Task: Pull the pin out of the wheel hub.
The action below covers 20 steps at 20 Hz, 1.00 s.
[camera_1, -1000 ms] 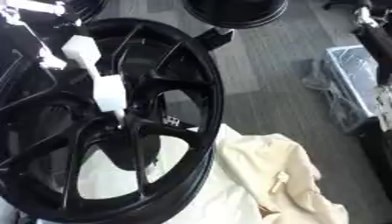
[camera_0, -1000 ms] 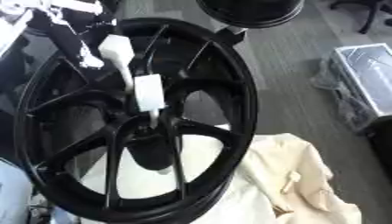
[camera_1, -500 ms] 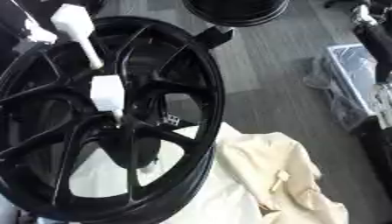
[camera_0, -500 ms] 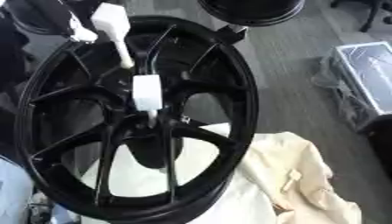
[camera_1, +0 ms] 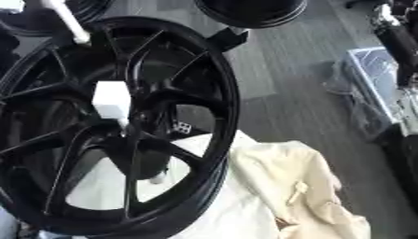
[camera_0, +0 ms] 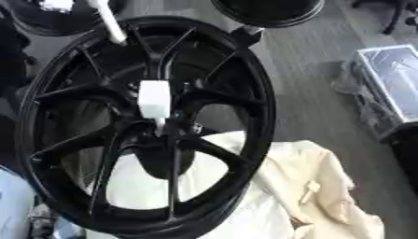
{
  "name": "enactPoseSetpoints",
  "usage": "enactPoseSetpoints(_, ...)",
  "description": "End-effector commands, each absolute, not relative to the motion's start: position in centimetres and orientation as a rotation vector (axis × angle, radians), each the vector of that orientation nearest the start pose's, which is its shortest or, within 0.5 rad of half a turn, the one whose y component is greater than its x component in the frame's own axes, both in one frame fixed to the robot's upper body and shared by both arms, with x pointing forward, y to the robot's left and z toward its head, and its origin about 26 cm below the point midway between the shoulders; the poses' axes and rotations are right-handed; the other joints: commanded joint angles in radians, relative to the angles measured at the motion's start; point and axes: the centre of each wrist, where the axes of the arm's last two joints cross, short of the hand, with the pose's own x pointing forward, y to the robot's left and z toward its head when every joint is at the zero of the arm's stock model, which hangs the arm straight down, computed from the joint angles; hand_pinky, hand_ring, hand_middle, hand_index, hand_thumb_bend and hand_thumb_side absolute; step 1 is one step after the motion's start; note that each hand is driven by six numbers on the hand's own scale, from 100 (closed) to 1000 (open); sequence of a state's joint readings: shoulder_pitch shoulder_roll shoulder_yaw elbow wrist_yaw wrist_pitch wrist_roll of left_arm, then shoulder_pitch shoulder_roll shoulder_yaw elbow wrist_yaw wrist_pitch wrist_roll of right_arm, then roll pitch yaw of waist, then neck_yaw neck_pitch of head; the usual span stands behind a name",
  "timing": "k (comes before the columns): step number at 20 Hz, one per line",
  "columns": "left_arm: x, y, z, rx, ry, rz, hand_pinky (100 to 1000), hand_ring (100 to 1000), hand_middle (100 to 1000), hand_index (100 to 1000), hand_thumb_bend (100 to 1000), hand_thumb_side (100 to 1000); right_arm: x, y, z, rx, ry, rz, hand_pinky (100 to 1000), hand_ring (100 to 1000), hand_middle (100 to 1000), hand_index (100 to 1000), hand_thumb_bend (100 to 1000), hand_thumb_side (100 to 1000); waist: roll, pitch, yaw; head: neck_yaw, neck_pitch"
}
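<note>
There is a slim white bar at the top left, which I take to be the stem of a pulled pin. It lies across the upper rim of the wheel [camera_0: 257,100], and its head is up out of view. The right hand is in view at the right edge. A second ago this white part reached down over the spokes, next to the other pin's head, and since then it has drawn up and away toward the top edge. It is now well apart from the other pin [camera_0: 153,98]. The other pin has not gone with it. Its white block-shaped head sits where it sat before, just above the hub [camera_0: 167,135] at the middle of the black spokes, and a thin stem runs down from it into the hub. By my reading the pin is still seated and the pull has not succeeded, so the hand will have to come back down to the white head and take hold of it again. The wheel itself stands tilted and has turned a little. Its lower right edge rests against a cream cloth [camera_0: 314,186]. Another black wheel [camera_0: 269,9] lies beyond it at the top, and a plastic-wrapped box [camera_0: 392,84] sits on the grey floor well off to the right.
</note>
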State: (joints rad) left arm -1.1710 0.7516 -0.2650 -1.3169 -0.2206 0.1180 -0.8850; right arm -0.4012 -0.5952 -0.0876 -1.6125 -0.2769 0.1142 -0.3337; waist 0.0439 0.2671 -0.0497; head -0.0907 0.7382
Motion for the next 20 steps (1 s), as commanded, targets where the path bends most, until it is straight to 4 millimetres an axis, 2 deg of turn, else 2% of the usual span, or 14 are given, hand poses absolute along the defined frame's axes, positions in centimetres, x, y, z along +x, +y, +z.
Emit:
enactPoseSetpoints(1,39.6,30.9,42.1,0.576,-1.545,-1.444,669,644,543,400,100,100,34.7,-37.6,21.0,-0.534,-1.974,-0.086,906,726,661,829,115,410,-0.003,-0.026,0.022,-0.03,0.012)
enactPoseSetpoints(4,38.5,35.2,41.8,0.636,-1.533,-1.289,668,642,541,397,100,100,34.4,-38.1,21.2,-0.555,-1.979,-0.103,906,726,662,829,113,410,-0.006,-0.023,0.039,-0.035,0.018)
enactPoseSetpoints(6,37.3,37.8,41.9,0.675,-1.55,-1.213,668,642,541,397,100,100,34.4,-38.1,21.3,-0.554,-1.985,-0.104,906,726,662,829,113,410,-0.006,-0.02,0.036,-0.025,0.016)
enactPoseSetpoints(9,35.6,40.2,41.6,0.722,-1.575,-1.158,668,642,541,397,100,100,34.5,-37.8,21.5,-0.54,-1.993,-0.096,906,726,662,829,113,410,-0.005,-0.017,0.02,-0.008,0.013)
enactPoseSetpoints(14,34.0,45.7,40.0,0.76,-1.529,-0.933,669,641,543,397,100,100,34.1,-38.7,21.7,-0.579,-1.996,-0.137,906,726,662,829,107,410,-0.023,-0.005,0.059,0.022,0.018)
enactPoseSetpoints(17,33.4,47.5,38.2,0.779,-1.51,-0.86,675,647,555,415,100,100,34.1,-38.7,21.9,-0.582,-2.004,-0.141,906,727,662,829,106,409,-0.025,-0.003,0.065,0.027,0.021)
enactPoseSetpoints(20,33.2,48.3,35.9,0.775,-1.495,-0.827,720,689,604,483,100,100,34.1,-38.7,22.1,-0.582,-2.011,-0.143,905,727,662,829,106,408,-0.027,-0.001,0.064,0.028,0.019)
